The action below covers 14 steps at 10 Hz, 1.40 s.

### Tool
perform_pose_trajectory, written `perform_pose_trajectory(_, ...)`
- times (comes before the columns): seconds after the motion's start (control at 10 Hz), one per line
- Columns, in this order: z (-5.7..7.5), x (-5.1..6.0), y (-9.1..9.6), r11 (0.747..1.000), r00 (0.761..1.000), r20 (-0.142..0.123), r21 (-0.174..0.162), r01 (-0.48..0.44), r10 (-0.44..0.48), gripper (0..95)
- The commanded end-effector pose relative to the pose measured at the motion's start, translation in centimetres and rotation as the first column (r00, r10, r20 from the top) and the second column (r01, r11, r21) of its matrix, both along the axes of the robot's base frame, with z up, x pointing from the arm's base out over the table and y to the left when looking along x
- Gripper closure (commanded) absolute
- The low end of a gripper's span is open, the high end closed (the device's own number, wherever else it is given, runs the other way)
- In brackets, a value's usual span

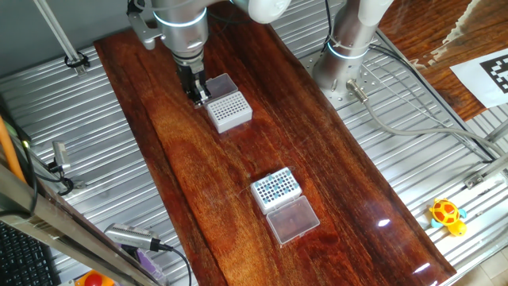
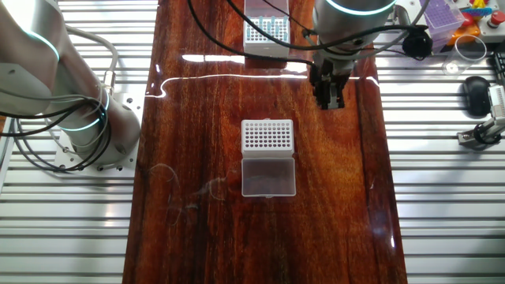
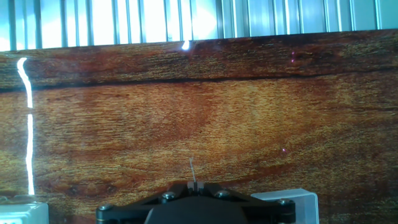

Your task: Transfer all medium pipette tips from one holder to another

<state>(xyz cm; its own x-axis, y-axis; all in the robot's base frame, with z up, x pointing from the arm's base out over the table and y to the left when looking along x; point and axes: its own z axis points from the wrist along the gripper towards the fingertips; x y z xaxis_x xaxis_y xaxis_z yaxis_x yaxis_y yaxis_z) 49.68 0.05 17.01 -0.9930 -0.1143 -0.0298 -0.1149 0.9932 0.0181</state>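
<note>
On the dark wooden table [image 1: 317,159], the gripper [image 1: 196,95] hung beside a white rack [image 1: 229,110] with bare holes, its fingers pressed together on nothing visible. The medium pipette tips [image 1: 275,187] sat well apart in a second white rack [image 1: 276,191], whose clear lid [image 1: 292,219] lay open.

2 racks on wooden table [image 1: 333,159], well apart along its length. Rack with tips [image 1: 275,187] at one end, its open lid [image 1: 292,218] touching it on side away from other rack; medium pipette tips [image 1: 274,187] in its hole grid. Second rack [image 2: 267,136] nearer arm base [image 2: 99,134], lid [image 2: 268,175] flat against it. Gripper [image 2: 331,99] above bare table just beside second rack, not over it. Arm base off table's long edge.
</note>
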Motion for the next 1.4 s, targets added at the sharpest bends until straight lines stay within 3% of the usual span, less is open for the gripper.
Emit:
perform_pose_trajectory(0.1, 0.0, 0.0, 0.0, 0.998, 0.998, 0.000, 0.002, -0.057, 0.057, 95.0)
perform_pose_trajectory(0.4, 0.0, 0.0, 0.0, 0.995, 0.995, -0.018, -0.009, -0.099, 0.099, 95.0)
perform_pose_trajectory(0.6, 0.0, 0.0, 0.3, 0.996, 0.996, -0.012, 0.005, -0.091, 0.091, 95.0)
perform_pose_trajectory(1.0, -1.6, -0.3, 7.5, 0.999, 0.999, -0.015, 0.009, 0.035, -0.035, 95.0)
perform_pose_trajectory(1.4, -1.7, -0.2, 8.0, 0.999, 0.999, -0.015, 0.006, 0.038, -0.037, 95.0)
